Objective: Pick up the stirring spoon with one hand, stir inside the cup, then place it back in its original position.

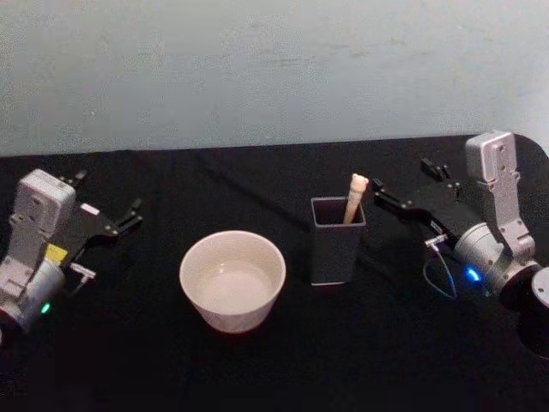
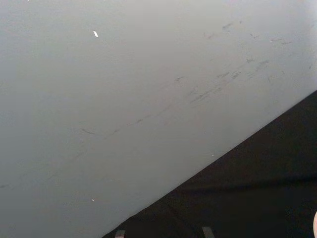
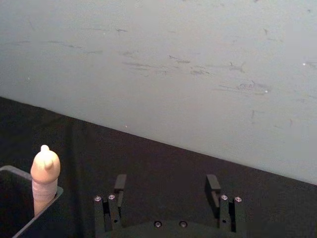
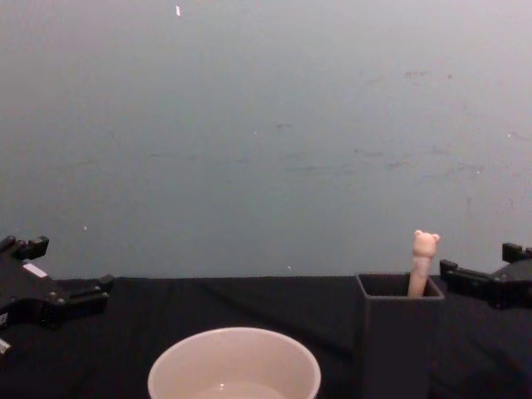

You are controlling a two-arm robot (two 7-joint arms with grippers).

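My right gripper (image 1: 400, 186) waits with fingers open just right of the stirring spoon (image 1: 355, 197), upright in its holder (image 1: 337, 240), the cup (image 1: 232, 279) left; left gripper (image 1: 105, 204) idles open, far left.

The tabletop (image 1: 283, 360) is black all over, without pattern. Behind it the wall (image 1: 257, 69) is a pale grey-green, marked with faint dark scuffs. The cup (image 1: 232, 281) is cream-white inside and out. The holder (image 1: 336, 251) is dark grey. The stirring spoon (image 1: 355, 197) shows a pale beige handle with a bear-head knob of the same beige. Both arms have light grey housings and black fingers (image 1: 129, 215); the left arm carries a small green light and a yellow label, the right arm a small blue light.
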